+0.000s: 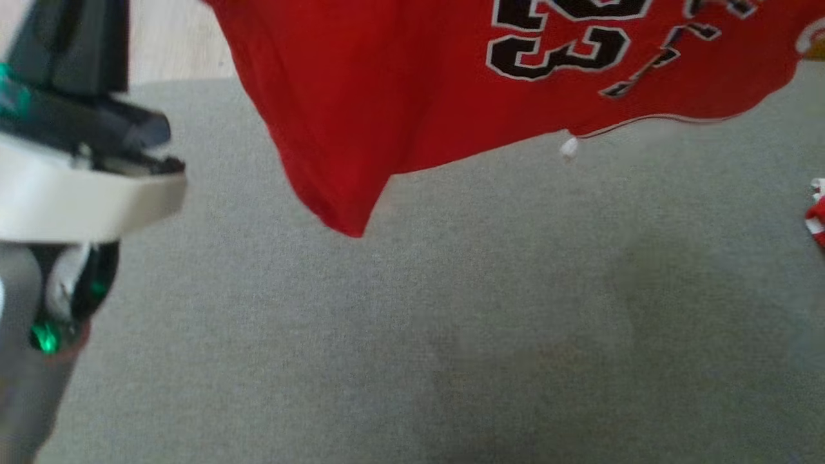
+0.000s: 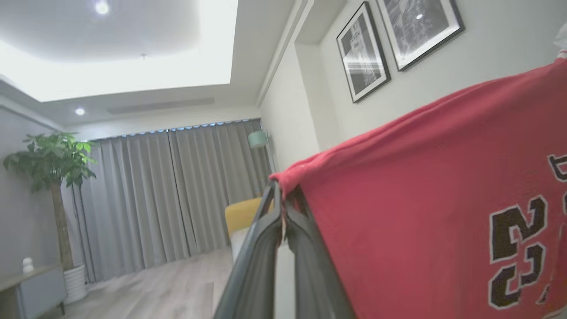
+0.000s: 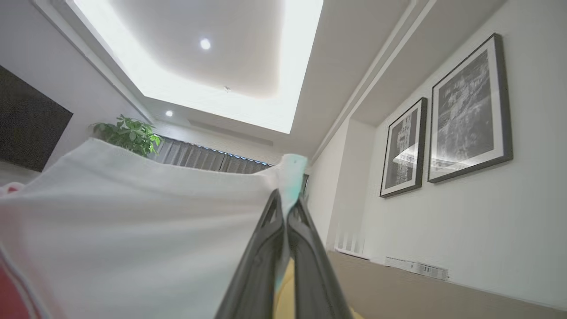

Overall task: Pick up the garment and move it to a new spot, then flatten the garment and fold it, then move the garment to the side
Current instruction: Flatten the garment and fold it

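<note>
The red garment (image 1: 399,96) hangs in the air above the grey cloth surface (image 1: 451,335), stretched between both arms. The left jaws are clenched on its red corner, the right jaws on its pale edge. It looks light, limp and probably slippery, so the corners likely give the surest hold.

The garment (image 1: 387,96) runs off the top edge.

Grey fabric surface (image 1: 451,335), with pale wood floor (image 1: 174,45) past its far left corner. Small red-and-white cloth item (image 1: 817,219) at its right edge. Room behind: two framed prints (image 2: 363,53) on white wall, grey curtains (image 2: 177,195), potted plant (image 2: 53,164), yellow seat (image 2: 241,215), low cabinet (image 2: 31,292), lit ceiling recess (image 3: 199,57).
</note>
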